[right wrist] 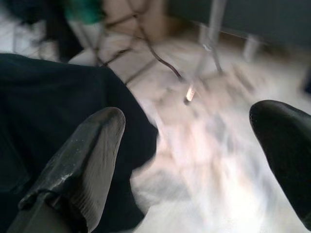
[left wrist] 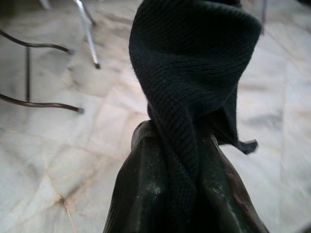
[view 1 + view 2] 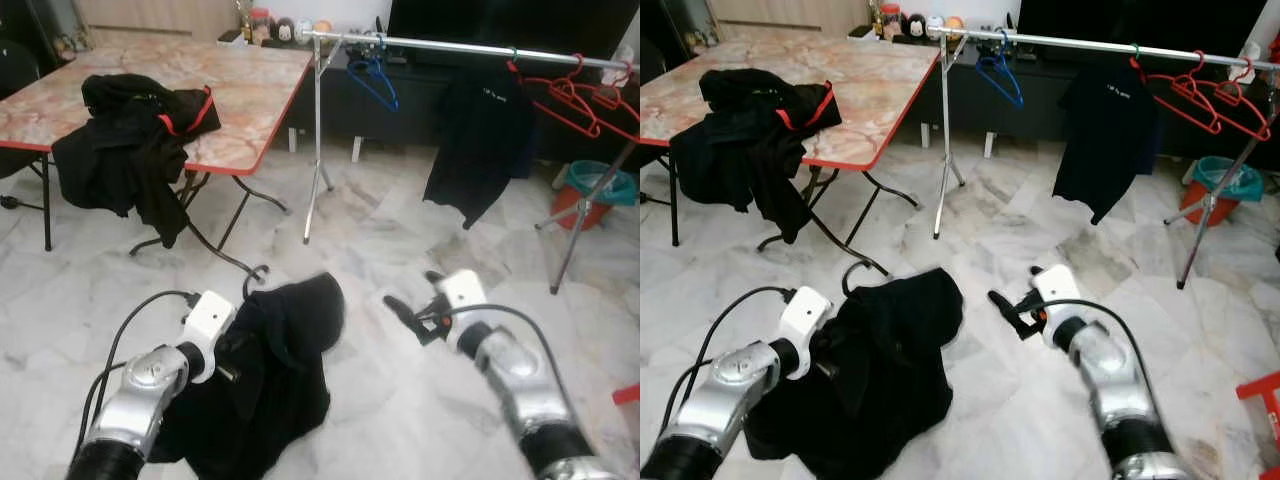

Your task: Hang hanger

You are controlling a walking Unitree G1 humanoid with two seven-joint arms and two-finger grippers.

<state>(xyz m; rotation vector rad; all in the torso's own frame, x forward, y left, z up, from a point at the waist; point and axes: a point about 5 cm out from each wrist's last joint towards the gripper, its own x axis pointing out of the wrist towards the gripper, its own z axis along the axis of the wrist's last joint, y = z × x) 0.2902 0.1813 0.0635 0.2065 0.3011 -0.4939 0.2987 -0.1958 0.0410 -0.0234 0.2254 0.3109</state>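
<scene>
black garment (image 2: 194, 87) was clamped betw. left gripper (image 2: 187, 170) fingers; right gripper (image 1: 189, 145) fingers were spread wide, nothing held.

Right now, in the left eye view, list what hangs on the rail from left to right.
Blue hanger → black shirt → red hangers, all on the metal rail.

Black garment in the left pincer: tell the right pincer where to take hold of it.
Grip the black garment at its raised upper fold, coming from the robot's right. That bunched edge faces the open right pincer and stands clear of the floor; the left pincer pinches the cloth lower down.
</scene>
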